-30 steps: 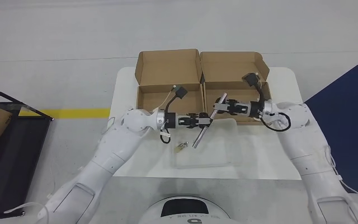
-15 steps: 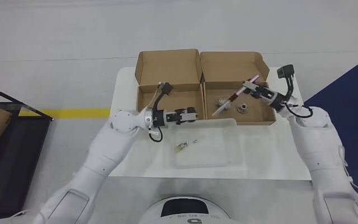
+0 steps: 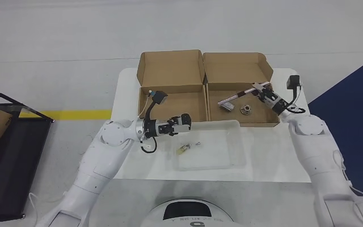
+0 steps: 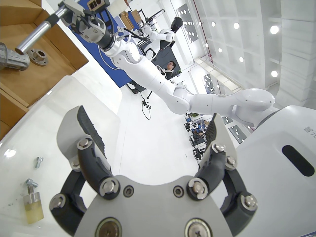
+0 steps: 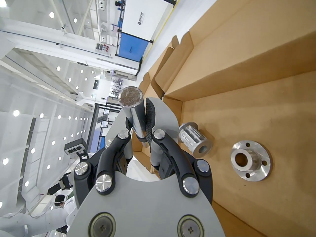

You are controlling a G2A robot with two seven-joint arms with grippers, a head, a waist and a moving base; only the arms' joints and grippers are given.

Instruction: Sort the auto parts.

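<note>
The desk (image 3: 127, 113) is seen to be white. The left box (image 3: 170, 68) and the right box (image 3: 232, 67) are coloured plain brown. The rod (image 5: 134, 120) is coloured shiny silver, with a dark band near its middle. The flange (image 5: 249, 160) and the ribbed pulley (image 5: 195, 138) are coloured silver too. A pale yellow part (image 4: 33, 207) is topped by a silver bolt (image 4: 30, 183). The left hand (image 4: 149, 119) and the right hand (image 5: 138, 114) are coloured grey and black, and the pads (image 4: 91, 129) are marked with fine black ridges. The grey floor (image 3: 68, 45) is crossed by a yellow line (image 3: 85, 114).
</note>
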